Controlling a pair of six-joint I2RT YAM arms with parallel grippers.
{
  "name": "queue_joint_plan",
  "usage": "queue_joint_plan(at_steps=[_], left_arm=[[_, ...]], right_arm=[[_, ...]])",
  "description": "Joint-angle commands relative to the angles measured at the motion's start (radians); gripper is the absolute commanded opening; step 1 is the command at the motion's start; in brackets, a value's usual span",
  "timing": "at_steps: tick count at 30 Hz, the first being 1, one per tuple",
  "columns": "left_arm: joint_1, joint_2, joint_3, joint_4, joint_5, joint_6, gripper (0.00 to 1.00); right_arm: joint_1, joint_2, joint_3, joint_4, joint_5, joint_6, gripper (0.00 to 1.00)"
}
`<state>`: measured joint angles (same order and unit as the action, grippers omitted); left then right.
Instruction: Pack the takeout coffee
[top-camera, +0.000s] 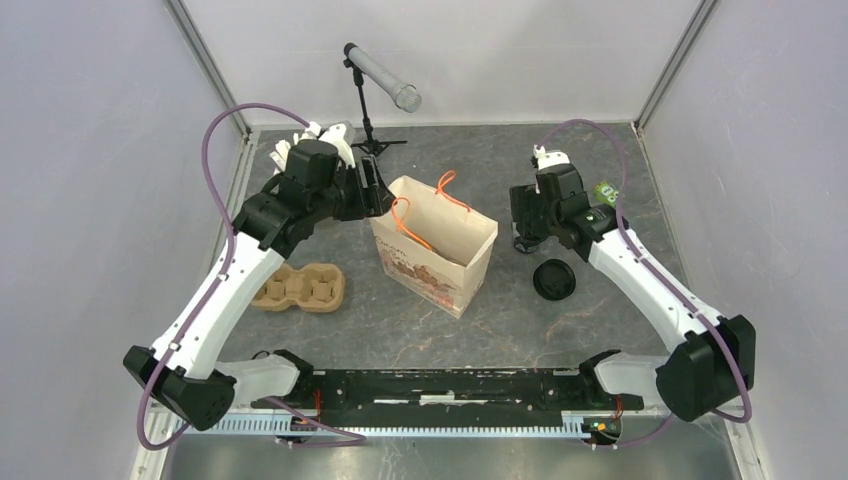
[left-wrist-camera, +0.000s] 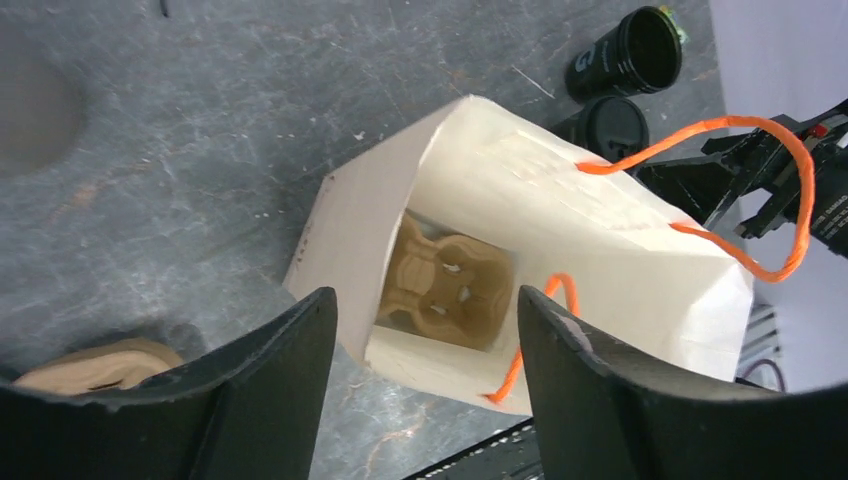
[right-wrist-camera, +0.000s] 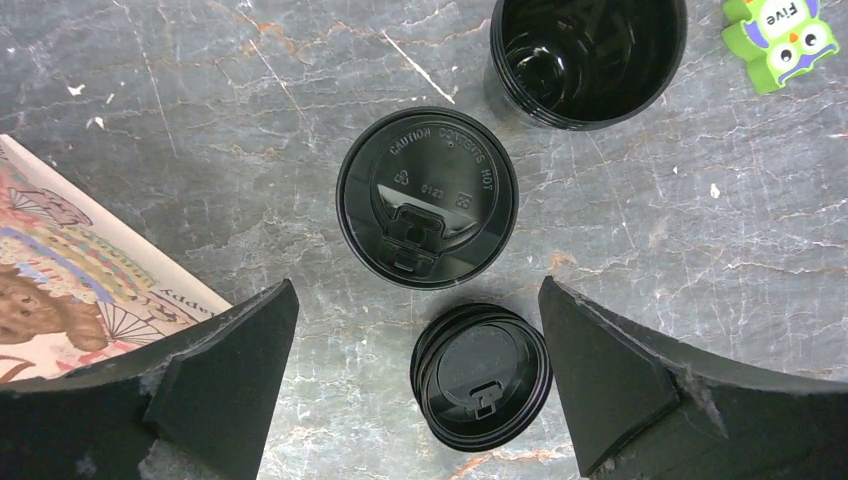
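Marbled grey bench (top-camera: 560, 160), pale walls (top-camera: 80, 150), takeout coffee (right-wrist-camera: 427, 197) lid reads CAUTION CONTENTS HOT, left claw (left-wrist-camera: 425, 293) released, right claw (right-wrist-camera: 417, 283) released

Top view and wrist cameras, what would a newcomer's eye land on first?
The cream paper bag with orange string handles, standing open mid-table between the two arms, with a brown pulp cup carrier lying at its bottom. Next, the small black lidded cup on the table right of the bag, below the open right gripper.
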<state>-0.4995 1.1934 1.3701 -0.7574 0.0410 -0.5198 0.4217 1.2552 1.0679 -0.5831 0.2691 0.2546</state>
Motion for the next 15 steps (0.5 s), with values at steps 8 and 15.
queue_joint_plan(at_steps=[8, 15], left_arm=[[0.007, 0.113, 0.143, -0.128, -0.109, 0.198, 0.83], [0.019, 0.193, 0.202, -0.125, -0.065, 0.244, 0.82]], right_arm=[[-0.035, 0.087, 0.050, 0.031, -0.059, -0.049, 0.98], [-0.042, 0.097, 0.059, 0.034, -0.042, -0.058, 0.98]])
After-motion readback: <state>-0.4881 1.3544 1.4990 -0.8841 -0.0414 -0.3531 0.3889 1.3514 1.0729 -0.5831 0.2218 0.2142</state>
